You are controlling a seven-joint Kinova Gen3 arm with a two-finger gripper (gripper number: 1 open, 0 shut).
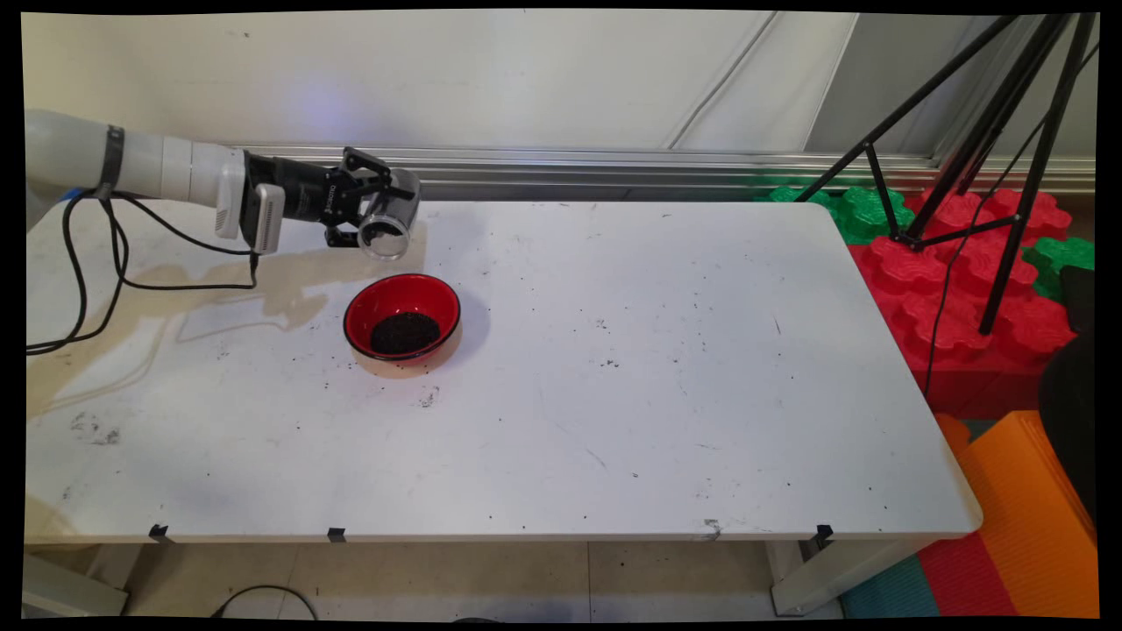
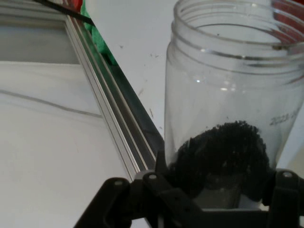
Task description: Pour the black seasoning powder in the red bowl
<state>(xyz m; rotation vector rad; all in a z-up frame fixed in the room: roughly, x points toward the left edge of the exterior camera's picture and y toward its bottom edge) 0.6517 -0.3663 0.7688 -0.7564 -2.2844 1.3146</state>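
While my arm reaches in level from the left, my jaws (image 1: pixel 372 213) are pinched on a clear plastic jar (image 1: pixel 388 225), held tipped on its side above the white surface (image 1: pixel 614 368), mouth turned toward the near side. Some black granules (image 2: pixel 223 154) lie inside the jar. Just below and slightly right of it, a red bowl (image 1: pixel 402 317) rests on the surface, holding a heap of the same black grains. Farther right, black tripod legs (image 1: pixel 1008 166) rise over red and green foam blocks (image 1: pixel 955 298).

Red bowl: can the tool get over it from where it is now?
Probably yes. The tool, shut on the clear jar, hangs just behind the red bowl, and nothing stands between them on the white table.
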